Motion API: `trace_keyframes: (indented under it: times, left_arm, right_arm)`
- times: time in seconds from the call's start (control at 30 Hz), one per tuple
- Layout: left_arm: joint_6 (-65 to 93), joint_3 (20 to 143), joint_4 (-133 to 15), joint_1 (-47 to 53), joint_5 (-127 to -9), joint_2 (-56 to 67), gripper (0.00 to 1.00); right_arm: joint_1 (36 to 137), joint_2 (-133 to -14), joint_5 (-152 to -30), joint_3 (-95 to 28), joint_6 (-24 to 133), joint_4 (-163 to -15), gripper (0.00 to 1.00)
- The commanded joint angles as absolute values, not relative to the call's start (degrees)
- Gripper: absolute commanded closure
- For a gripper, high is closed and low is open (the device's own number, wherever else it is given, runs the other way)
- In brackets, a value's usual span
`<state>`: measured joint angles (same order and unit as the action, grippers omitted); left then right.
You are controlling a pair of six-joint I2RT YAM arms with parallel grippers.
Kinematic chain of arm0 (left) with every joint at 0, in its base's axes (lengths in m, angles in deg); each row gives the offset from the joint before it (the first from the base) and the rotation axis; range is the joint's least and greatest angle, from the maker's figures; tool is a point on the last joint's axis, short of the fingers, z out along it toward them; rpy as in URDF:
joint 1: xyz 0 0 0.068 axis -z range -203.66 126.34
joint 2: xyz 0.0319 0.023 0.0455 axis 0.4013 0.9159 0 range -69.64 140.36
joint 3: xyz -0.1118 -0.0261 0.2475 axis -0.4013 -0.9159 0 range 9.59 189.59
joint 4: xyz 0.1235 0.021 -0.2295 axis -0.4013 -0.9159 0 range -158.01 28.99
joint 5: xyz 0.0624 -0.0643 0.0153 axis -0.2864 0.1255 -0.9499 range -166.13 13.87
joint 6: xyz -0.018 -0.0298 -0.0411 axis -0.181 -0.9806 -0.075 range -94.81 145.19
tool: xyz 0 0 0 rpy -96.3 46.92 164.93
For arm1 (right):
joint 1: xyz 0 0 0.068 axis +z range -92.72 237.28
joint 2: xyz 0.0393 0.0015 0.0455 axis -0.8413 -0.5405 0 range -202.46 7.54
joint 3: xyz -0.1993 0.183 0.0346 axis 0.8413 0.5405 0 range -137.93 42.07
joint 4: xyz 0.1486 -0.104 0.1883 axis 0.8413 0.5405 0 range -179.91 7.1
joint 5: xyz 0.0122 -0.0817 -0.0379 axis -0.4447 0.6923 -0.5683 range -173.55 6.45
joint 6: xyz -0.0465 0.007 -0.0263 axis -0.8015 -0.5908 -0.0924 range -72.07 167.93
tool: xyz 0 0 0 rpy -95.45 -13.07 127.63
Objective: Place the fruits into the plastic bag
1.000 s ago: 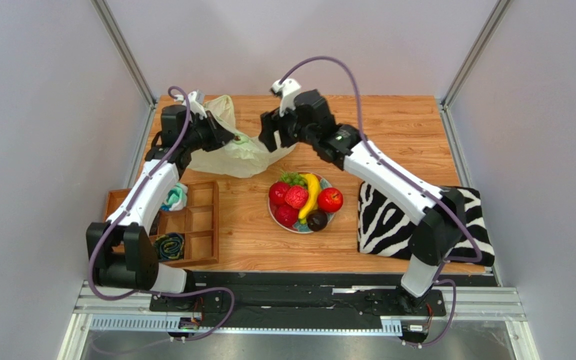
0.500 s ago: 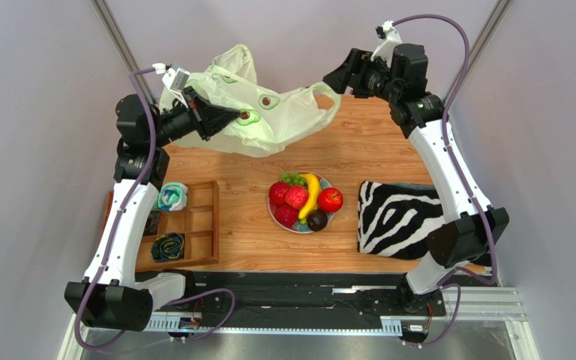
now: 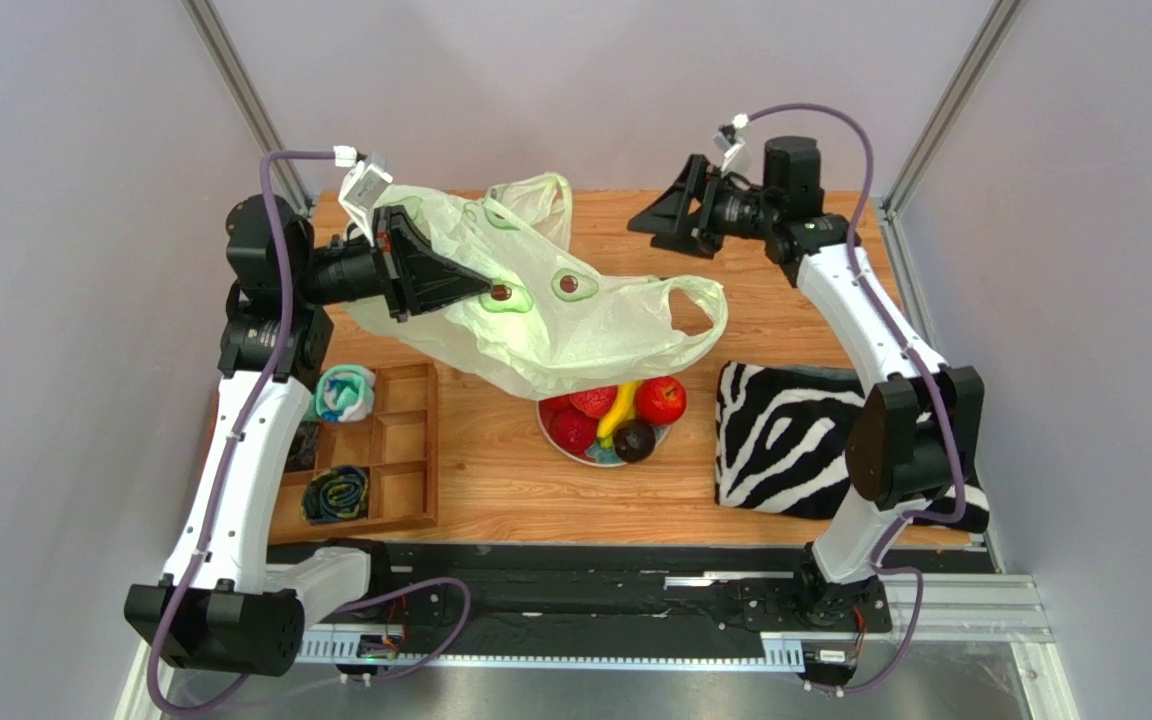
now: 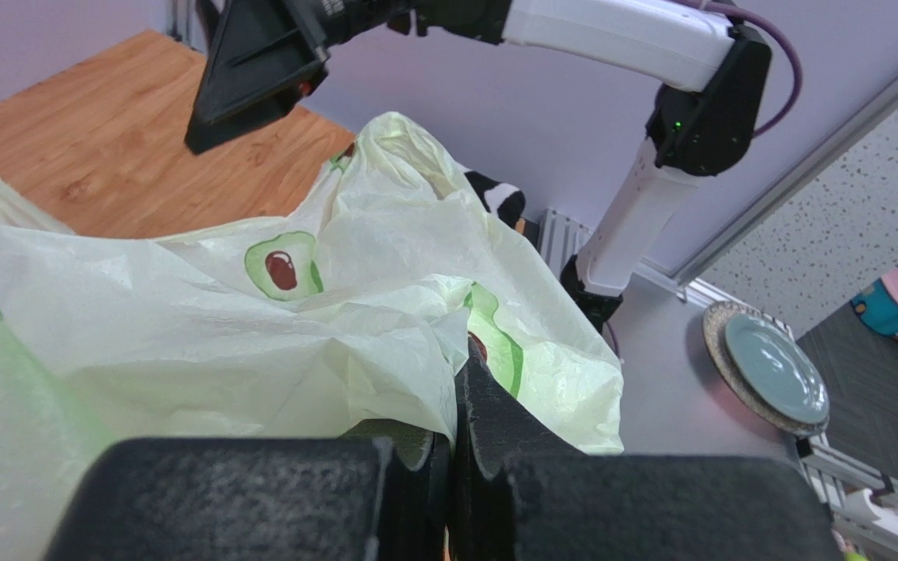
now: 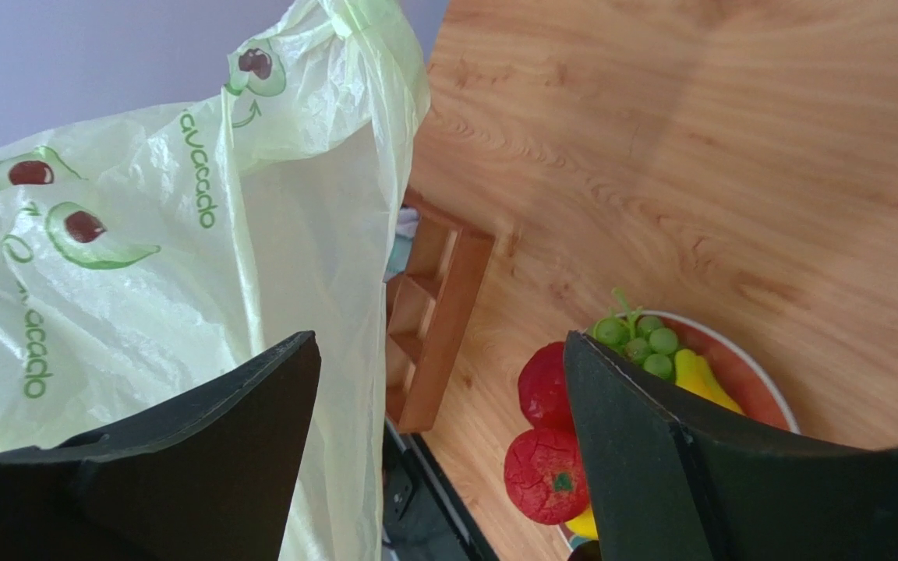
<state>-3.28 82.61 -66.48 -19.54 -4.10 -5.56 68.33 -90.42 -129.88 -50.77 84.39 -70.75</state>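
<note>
Aloft, left end effector (image 3: pixel 480 285) tight on the plastic bag (image 3: pixel 575 323) above the fruits (image 3: pixel 624 420); right end effector (image 5: pixel 440 346) wide open.

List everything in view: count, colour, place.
plastic bag: one, pale yellow-green, avocado prints, held aloft over plate
plate: one, reddish, table centre
banana: one, yellow, on plate
red fruits: four visible, red, on plate
dark fruit: one, brown-black, on plate
grape bunch: one, green, on plate
wooden tray: one, brown, table's left
teal cloth bundle: one, teal, in tray
zebra cloth: one, black-and-white, table's right
left pincer: one, black, shut on plastic bag
right pincer: one, black, open, far right
</note>
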Motion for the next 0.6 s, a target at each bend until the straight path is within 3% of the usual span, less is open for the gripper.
trace_keyframes:
  times: [0.0, 0.47, 0.5, 0.57]
  left_arm:
    - [-4.5, 83.8, -65.8, -19.9, 0.1, -7.4, 1.0]
    - [-5.4, 83.7, -64.4, -19.9, 0.9, -8.1, 1.0]
    - [-5.1, 83.6, -64.5, -19.9, 0.9, -8.1, 1.0]
    - [-4.4, 83.4, -66.1, -19.9, 0.7, -8.2, 1.0]
  right_arm:
    - [73.1, -93.0, -136.9, -48.6, 87.3, -77.1, 0.2]
    - [85.1, -102.9, -142.2, -49.4, 111.3, -104.3, 0.22]
    - [85.6, -103.2, -142.0, -48.4, 113.7, -107.2, 0.25]
    - [85.6, -103.5, -140.5, -46.9, 121.4, -117.6, 0.48]
